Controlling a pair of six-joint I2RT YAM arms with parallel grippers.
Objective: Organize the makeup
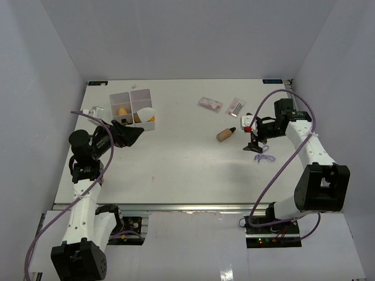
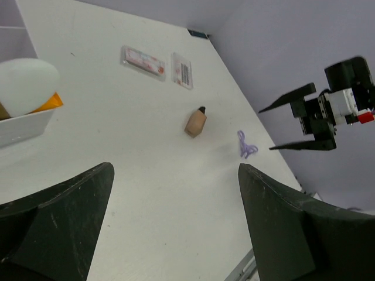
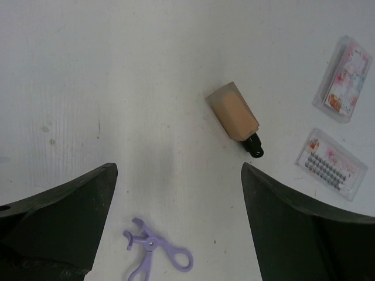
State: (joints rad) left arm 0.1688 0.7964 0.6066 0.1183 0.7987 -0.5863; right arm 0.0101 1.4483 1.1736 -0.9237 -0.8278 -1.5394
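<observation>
Top view: left gripper (image 1: 133, 134) — jaws wide, empty — sits at 6 o'clock of the box (image 1: 119, 98); right gripper (image 1: 253, 143), also wide and empty, has the bottle (image 1: 225, 134) lying at its 9 o'clock

Left wrist: a sponge (image 2: 26, 82) rests in the box at 10 o'clock; a pink packet (image 2: 142, 60) and a lash packet (image 2: 182, 71) lie side by side near 12

Right wrist: bottle at 1 o'clock, pink packet at 2, lash packet at 3, a purple tool (image 3: 155, 252) at 6 — all apart
</observation>
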